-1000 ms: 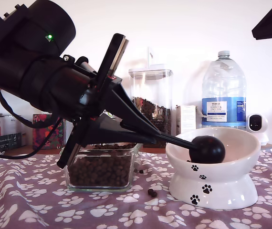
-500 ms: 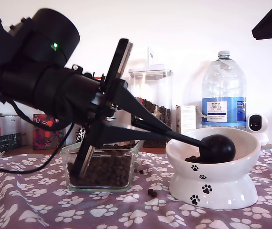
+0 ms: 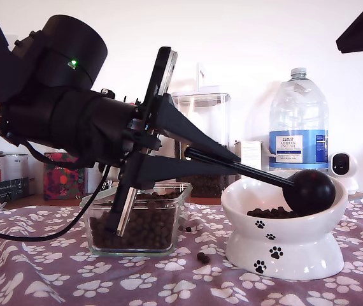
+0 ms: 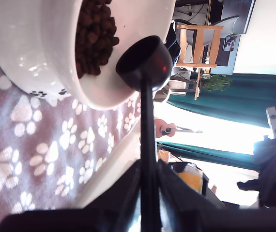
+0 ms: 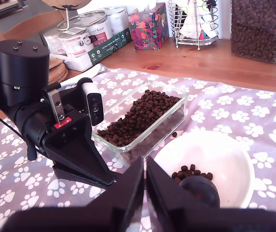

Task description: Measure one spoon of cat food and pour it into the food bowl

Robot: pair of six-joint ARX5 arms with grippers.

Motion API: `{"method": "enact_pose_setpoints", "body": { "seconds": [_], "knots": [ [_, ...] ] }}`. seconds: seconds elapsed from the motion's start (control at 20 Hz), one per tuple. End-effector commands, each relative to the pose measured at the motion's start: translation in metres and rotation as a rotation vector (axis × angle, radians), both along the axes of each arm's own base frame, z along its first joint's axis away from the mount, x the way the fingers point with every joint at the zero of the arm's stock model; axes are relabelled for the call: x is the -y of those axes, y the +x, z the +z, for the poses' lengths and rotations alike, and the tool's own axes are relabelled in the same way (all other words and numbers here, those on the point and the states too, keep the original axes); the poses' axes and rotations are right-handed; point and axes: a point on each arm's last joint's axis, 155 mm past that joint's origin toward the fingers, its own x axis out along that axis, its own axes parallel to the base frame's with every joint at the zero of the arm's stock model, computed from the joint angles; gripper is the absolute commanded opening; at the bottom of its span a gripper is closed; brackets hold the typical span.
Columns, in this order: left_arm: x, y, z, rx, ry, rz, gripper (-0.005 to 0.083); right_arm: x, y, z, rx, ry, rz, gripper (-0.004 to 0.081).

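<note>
My first gripper [image 3: 212, 163] reaches in from the exterior view's left and is shut on the thin handle of the black spoon [image 3: 309, 190]. The spoon's round cup [image 4: 144, 62] hangs just over the inside of the white paw-print food bowl [image 3: 290, 245], toward the exterior view's right. A small heap of brown cat food [image 3: 267, 212] lies in the bowl [image 5: 225, 159], beside the cup [image 5: 199, 191]. My second gripper [image 5: 144, 166] hovers high above, its fingers shut with nothing between them. The cup is empty.
A square glass dish [image 3: 137, 226] full of kibble stands at the exterior view's left of the bowl, with loose pellets [image 3: 203, 257] on the paw-print cloth between them. Behind are a tall clear kibble container [image 3: 200, 137], a water bottle [image 3: 298, 121], a small white camera [image 3: 342, 166] and tins [image 5: 87, 31].
My first gripper has swung the spoon's cup up and toward the exterior view's right across the bowl. Kibble now shows in the bowl where only a little showed a second ago.
</note>
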Motion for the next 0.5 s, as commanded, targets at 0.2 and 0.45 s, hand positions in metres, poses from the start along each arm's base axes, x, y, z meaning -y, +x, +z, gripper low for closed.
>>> {"method": "enact_pose_setpoints", "body": {
  "seconds": [0.2, 0.45],
  "knots": [
    [-0.008, 0.018, 0.017, -0.001, -0.066, 0.024, -0.0021, -0.002, 0.000, 0.005, 0.012, 0.005, 0.006, -0.0003],
    [-0.009, 0.018, 0.021, -0.012, -0.081, 0.018, -0.0021, -0.002, 0.000, 0.005, 0.018, 0.001, 0.007, -0.0003]
  ]
}}
